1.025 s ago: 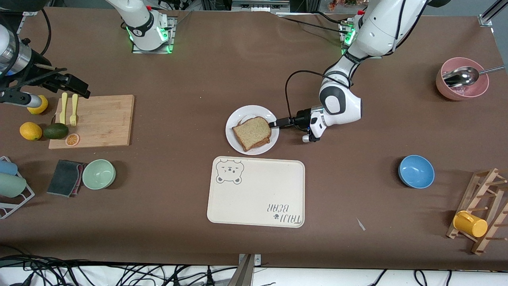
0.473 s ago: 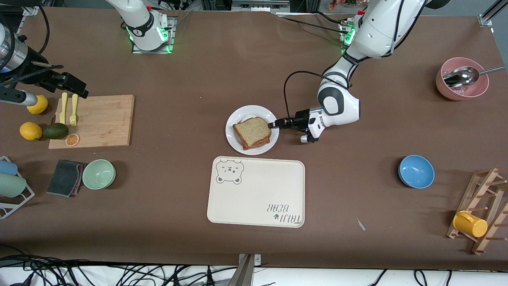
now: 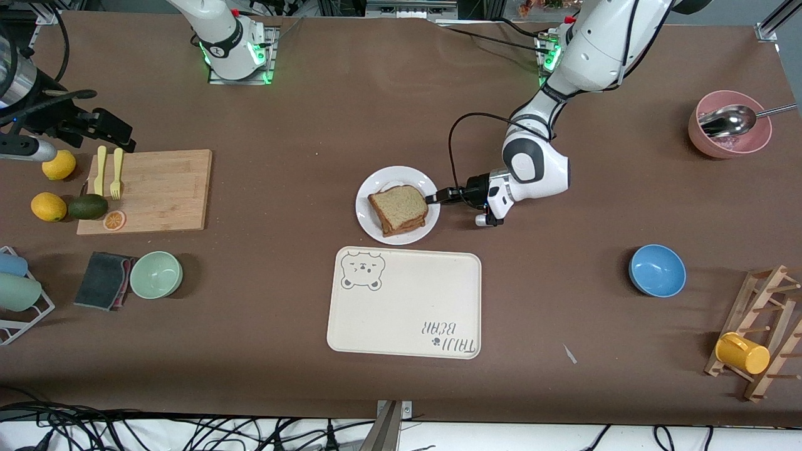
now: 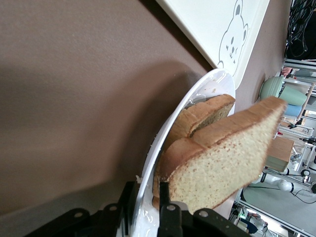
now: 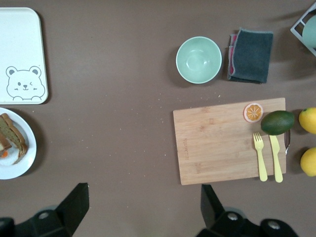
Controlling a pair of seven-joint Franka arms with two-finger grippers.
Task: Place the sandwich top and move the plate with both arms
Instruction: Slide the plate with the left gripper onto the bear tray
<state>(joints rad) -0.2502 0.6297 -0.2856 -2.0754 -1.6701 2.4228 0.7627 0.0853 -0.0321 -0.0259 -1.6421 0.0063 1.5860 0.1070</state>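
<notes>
So, sandwich top already down on the stack, sitting on the plate mid-desk, a bit askew over the slice underneath. Plate parked just farther from the front camera than the cream bear tray, not touching it.

Left gripper down low at the plate's edge on the left arm's side. Left wrist view shows the rim running between the two fingers, one above, one below, still closing on the plate. Bread slices looming right next to that gripper.

Right gripper up in the air over the right arm's end of the desk, above the corner of the wooden cutting board near the yellow knife and fork. Fingers spread wide apart in the right wrist view, nothing between them, just hanging there looking down at the board, the mint bowl and the grey cloth.

Also around: lemons and avocado beside the board, orange slice on its corner, blue bowl and pink bowl with a ladle toward the left arm's end, yellow cup on a wooden rack.
</notes>
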